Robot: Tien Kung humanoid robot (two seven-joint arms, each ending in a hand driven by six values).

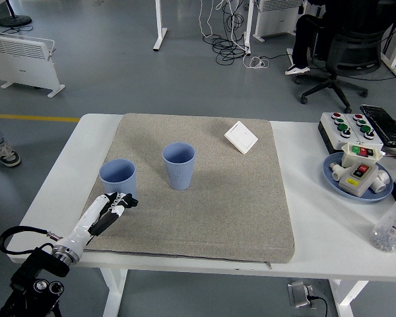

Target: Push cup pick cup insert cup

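Left robot hand [116, 203], fingers curled and empty, sits just below the nearer [117, 178] of two blue cups [179, 165].

Left hand [114, 204] perhaps touching near cup [117, 178]; fingers curled.

Two blue cups are standing on the grey mat [204, 211]: the left cup [117, 179] at centre left, the second cup [179, 166] just right of it, a narrow gap lying between them. The left hand [116, 205] is sitting directly below the left cup. A white card [241, 137] is occupying the mat's upper right. The lower right of the mat is lying unobstructed.
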